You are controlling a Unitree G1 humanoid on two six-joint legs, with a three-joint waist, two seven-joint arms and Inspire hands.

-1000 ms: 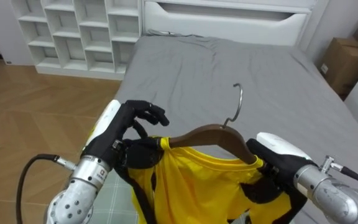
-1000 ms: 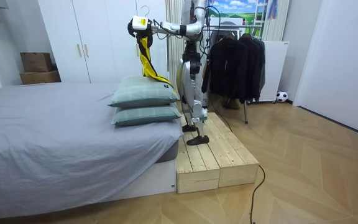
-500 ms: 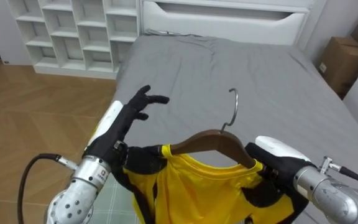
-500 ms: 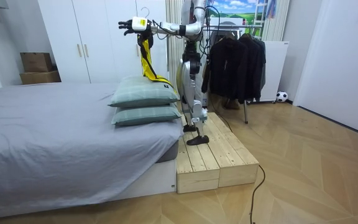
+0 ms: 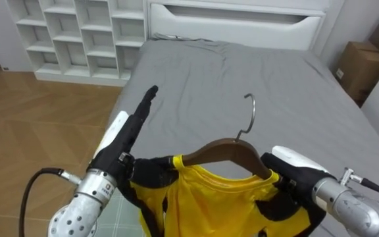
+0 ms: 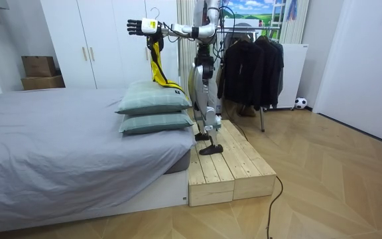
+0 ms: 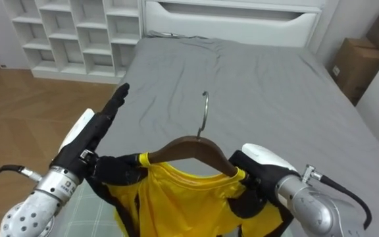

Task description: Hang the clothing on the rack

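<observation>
A yellow shirt with black trim (image 5: 209,197) hangs on a brown wooden hanger (image 5: 226,148) whose metal hook (image 5: 250,108) points up. My right hand (image 5: 293,172) is shut on the hanger's right end, over the shirt's shoulder. My left hand (image 5: 133,125) is open, its fingers straight and pointing forward past the hanger's left end. The shirt's black left sleeve (image 5: 151,172) lies against that wrist. In the room view I stand on a wooden platform (image 6: 231,166) by the bed, both arms raised, the shirt (image 6: 154,63) hanging down from them.
A grey bed (image 5: 255,72) stretches ahead under the hanger, with a white shelf unit (image 5: 77,33) at the far left and a cardboard box (image 5: 360,62) at the right. Two green pillows (image 6: 152,99) lie below the shirt. A rack of dark clothes (image 6: 251,56) stands behind me.
My left hand's fingers have uncurled from the hanger's left end and stretched out straight forward. The hanger and shirt stay in my right hand.
</observation>
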